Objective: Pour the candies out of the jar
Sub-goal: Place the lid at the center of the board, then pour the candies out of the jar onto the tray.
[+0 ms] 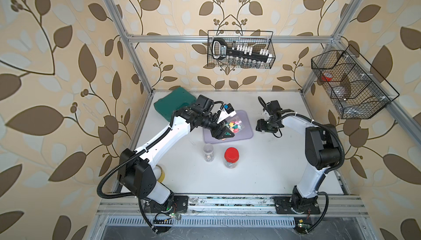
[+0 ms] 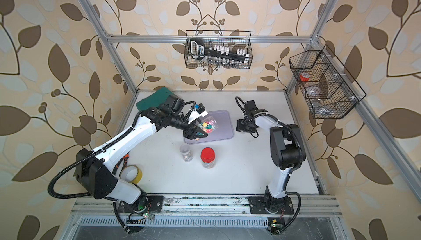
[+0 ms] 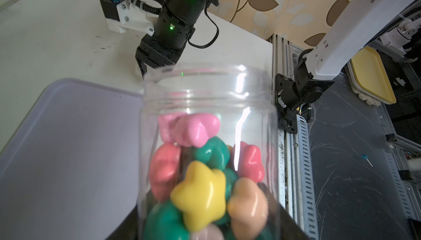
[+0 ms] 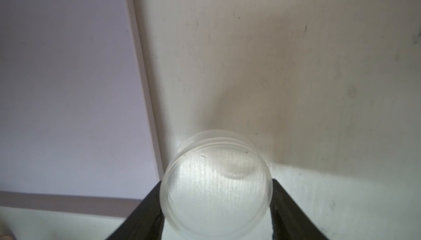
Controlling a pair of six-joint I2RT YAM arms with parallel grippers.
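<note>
Left claw (image 1: pixel 224 134) gripping jar (image 3: pixel 209 90) above tray (image 1: pixel 246 118), candies (image 3: pixel 198 195) inside, tool label (image 1: pixel 220 50) unreadable

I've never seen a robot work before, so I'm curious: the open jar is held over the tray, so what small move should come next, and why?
Probably the left gripper should tip the jar further, mouth downward. The open mouth is over the tray, yet the candies sit inside the jar, short of its rim, so none can spill out at this tilt.

The jar (image 1: pixel 234 126), candies (image 3: pixel 198 195) in it, hangs over the tray (image 1: pixel 246 134). The lid (image 4: pixel 216 191) lies on the surface (image 1: pixel 273 170) at the tray's three o'clock; a capped jar (image 1: pixel 231 158) stands at six.
</note>
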